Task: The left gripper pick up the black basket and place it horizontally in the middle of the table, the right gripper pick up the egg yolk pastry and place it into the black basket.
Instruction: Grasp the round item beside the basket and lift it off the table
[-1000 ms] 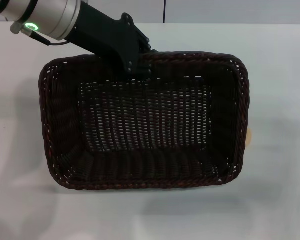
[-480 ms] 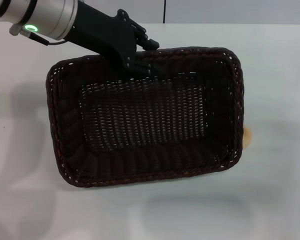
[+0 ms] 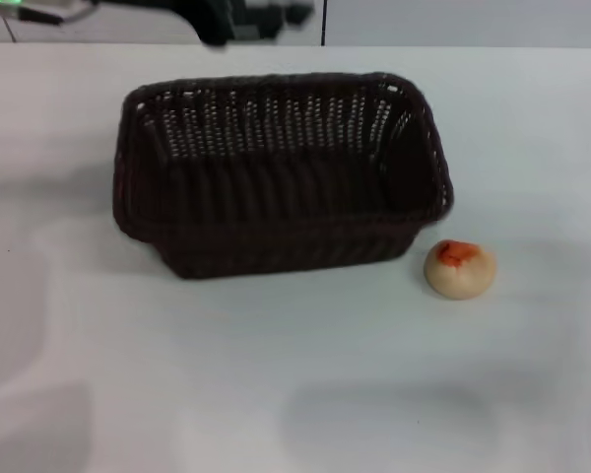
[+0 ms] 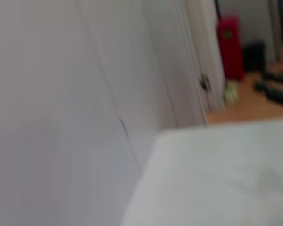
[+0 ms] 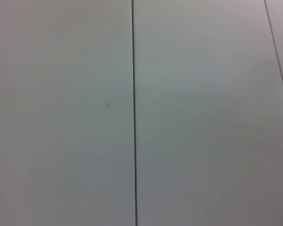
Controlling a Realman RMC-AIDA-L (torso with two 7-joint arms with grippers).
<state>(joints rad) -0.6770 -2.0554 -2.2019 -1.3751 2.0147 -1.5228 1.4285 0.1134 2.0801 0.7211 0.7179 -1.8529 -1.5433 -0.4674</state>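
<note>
The black basket stands upright on the white table, its long side running left to right, near the middle and a little to the back. The egg yolk pastry lies on the table just off the basket's front right corner, apart from it. My left gripper is blurred at the top edge of the head view, above and behind the basket and clear of it. My right gripper is at the right edge of the left wrist view. The left wrist view shows only a bare part of the table, the room and my right gripper's fingers.
A pale wall with a dark seam runs behind the table's far edge. The right wrist view shows only that wall panel and seam. In the left wrist view a door and a red object stand beyond the table.
The basket was held up tilted toward the camera by my left gripper; now it rests on the table. The left gripper has let go and pulled up and back. The pastry has come into full view.
</note>
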